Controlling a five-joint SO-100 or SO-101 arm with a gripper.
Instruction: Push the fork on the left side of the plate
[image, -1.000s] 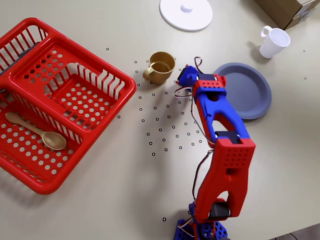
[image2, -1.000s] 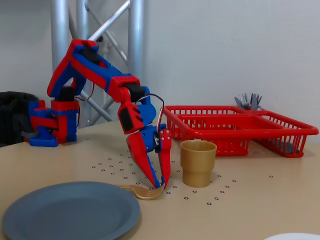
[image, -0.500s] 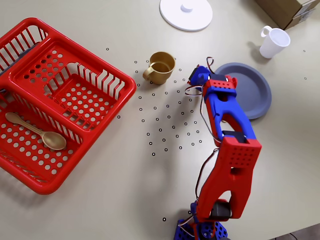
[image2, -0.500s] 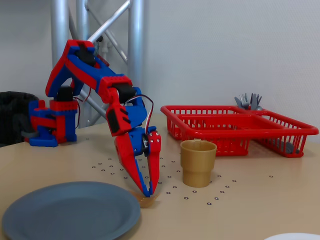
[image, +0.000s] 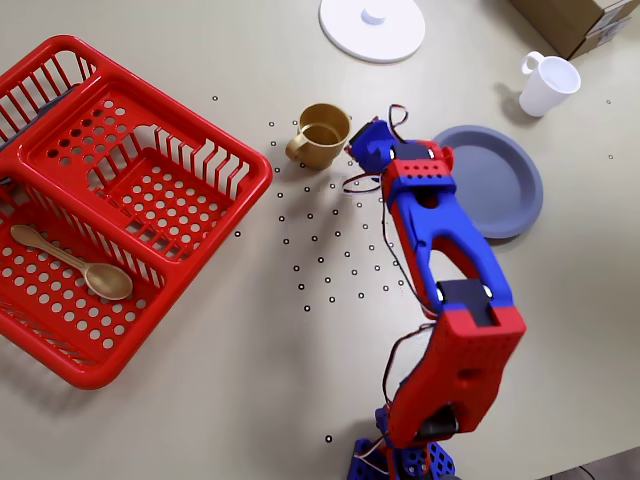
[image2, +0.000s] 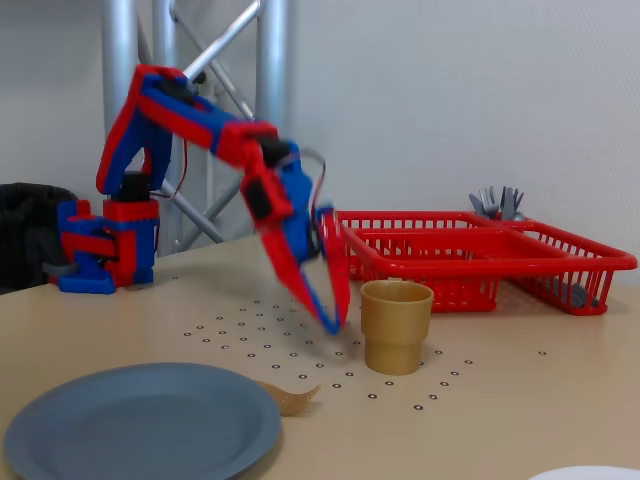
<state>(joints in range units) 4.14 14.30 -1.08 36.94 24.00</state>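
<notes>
The grey-blue plate (image: 500, 185) lies on the table to the right of my arm in the overhead view, and at the bottom left in the fixed view (image2: 140, 425). The tan fork (image2: 291, 399) lies flat on the table against the plate's right rim in the fixed view, only partly showing. In the overhead view my arm hides it. My gripper (image2: 336, 322) points down with its tips together just above the table, empty, beside the tan cup and beyond the fork. In the overhead view the gripper (image: 362, 152) sits between the cup and the plate.
A tan cup (image: 322, 133) (image2: 396, 326) stands next to the gripper. A red basket (image: 60, 110) (image2: 470, 255) holds a tan spoon (image: 70, 262). A white disc with a knob (image: 372, 27), a white mug (image: 548, 85) and a cardboard box (image: 585, 20) stand at the far side.
</notes>
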